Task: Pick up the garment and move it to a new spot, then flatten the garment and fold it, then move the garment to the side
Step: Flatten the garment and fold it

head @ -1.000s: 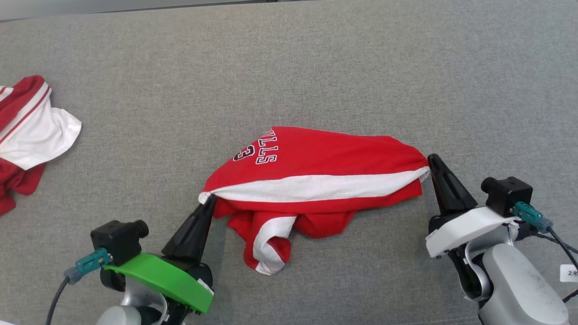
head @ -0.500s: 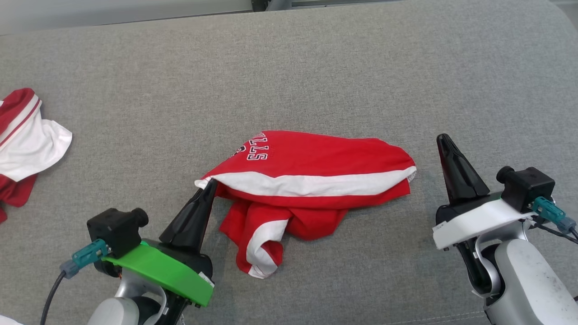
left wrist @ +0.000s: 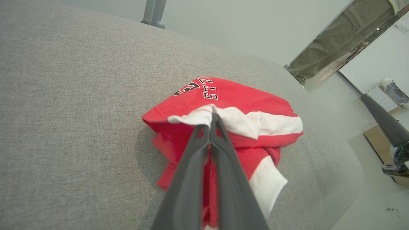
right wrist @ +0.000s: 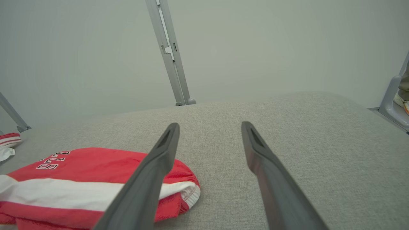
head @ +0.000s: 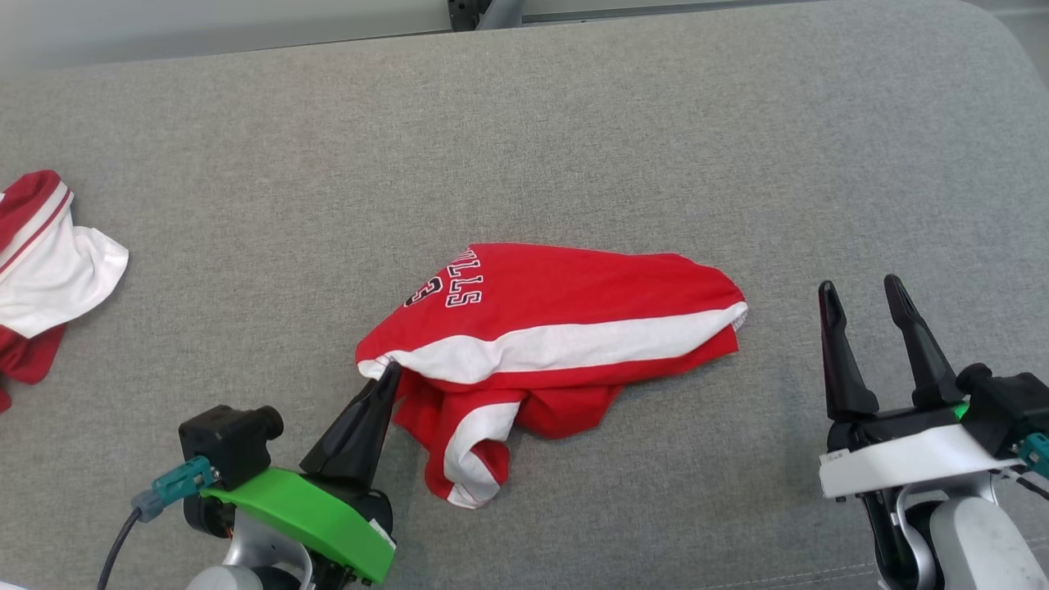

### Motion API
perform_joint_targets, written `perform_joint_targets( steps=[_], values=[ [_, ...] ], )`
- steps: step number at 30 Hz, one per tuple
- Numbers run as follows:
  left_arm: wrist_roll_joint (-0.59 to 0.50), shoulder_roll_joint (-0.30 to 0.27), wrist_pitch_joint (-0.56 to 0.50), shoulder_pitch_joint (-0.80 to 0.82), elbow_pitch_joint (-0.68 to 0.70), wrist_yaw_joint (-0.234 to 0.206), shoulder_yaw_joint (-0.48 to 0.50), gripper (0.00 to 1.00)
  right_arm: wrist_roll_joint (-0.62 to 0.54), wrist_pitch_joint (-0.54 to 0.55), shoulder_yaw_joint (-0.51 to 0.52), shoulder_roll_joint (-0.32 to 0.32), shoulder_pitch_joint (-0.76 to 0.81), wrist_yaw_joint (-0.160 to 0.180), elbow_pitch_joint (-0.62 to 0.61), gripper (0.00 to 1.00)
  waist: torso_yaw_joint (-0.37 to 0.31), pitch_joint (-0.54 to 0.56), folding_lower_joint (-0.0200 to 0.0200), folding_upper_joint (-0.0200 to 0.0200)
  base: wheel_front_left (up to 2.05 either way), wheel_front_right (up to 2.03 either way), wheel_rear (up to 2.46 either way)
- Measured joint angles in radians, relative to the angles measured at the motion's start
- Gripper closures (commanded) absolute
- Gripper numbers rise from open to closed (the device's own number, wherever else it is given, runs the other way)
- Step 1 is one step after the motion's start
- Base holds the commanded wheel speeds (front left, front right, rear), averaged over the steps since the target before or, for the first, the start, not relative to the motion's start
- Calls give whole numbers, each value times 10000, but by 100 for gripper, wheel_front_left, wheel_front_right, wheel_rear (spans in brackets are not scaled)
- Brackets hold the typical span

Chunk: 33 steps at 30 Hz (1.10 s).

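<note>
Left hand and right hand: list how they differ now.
The left hand is shut on a white-banded corner of the garment; the right hand is open, empty and clear of it. The left hand sits on a green mount, the right hand on a white mount. Both have long dark fingers.

Surface: grey woven fabric top (head: 574, 123), wide & flat; far right corner rounded.
Beyond far edge: plain pale grey-green bkgd (right wrist: 271, 41); wall or floor, can't tell.
Frame: grey metal post (right wrist: 169, 54), foot just past far edge, approx. mid; thinner strut (right wrist: 11, 113) by far left.
Off right edge: pale floor (left wrist: 377, 207) w/ brown cardboard (left wrist: 375, 145) & paper sheet (left wrist: 381, 97) on it.
Person: olive trouser legs (left wrist: 335, 41) standing past far right corner.
Light: soft, even, no hard shadows.
</note>
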<state>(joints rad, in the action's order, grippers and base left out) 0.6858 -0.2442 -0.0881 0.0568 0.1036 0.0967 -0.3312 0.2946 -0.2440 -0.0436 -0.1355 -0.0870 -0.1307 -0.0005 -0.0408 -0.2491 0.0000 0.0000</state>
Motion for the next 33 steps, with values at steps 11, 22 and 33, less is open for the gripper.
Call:
perform_joint_targets(
  steps=[11,22,33],
  values=[
    [67,-42,-75,-120,-234,-46,-63,100,-182,242,196,288,809,0,-481,0,-51,142,0,0,0,0,0],
    [69,-73,-121,-89,-221,-59,-207,100,-174,713,-23,-63,375,0,-238,0,7,43,0,0,0,0,0],
    [54,6,-15,284,-366,10,-458,100,667,1386,-1375,-836,-1021,0,2082,0,411,-433,0,0,0,0,0]
  ],
)
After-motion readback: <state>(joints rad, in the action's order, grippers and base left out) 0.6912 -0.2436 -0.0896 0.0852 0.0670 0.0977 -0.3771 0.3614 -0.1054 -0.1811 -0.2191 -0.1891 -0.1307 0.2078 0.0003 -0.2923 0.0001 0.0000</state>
